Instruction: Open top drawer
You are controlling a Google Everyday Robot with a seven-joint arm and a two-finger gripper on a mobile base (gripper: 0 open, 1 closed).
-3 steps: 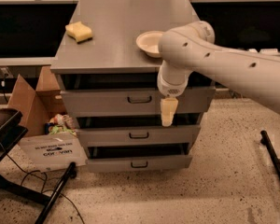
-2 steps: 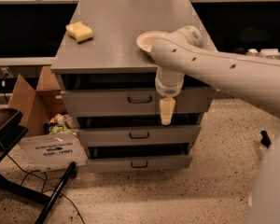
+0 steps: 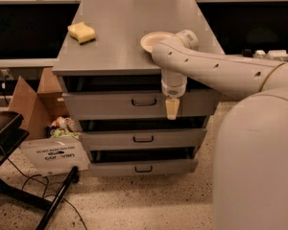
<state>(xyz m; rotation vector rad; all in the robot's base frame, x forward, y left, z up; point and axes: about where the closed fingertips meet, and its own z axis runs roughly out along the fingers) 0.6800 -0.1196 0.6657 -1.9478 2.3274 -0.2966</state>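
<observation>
The robot's pale rounded body (image 3: 254,166) fills the foreground at 4 o'clock, and from it the arm (image 3: 221,71) reaches left across the scene toward a grey metal cabinet (image 3: 115,56). At the cabinet's front edge the arm bends at the wrist and turns straight down. The gripper (image 3: 172,109) hangs vertically in front of the top drawer (image 3: 105,104), its yellowish tip pointing at the floor. From this angle it cannot be told whether the gripper is open or closed; it has hold of nothing. It sits just at 3 o'clock of the drawer's dark loop handle (image 3: 144,101), apart from it. The top drawer lies at centre frame, above two shorter drawers (image 3: 143,147). At 9 o'clock of the cabinet stands a cardboard box (image 3: 33,104). Farther back, on the cabinet top, a bowl (image 3: 151,41) rests beside the wrist, with a yellow sponge (image 3: 81,32) at 11 o'clock.
</observation>
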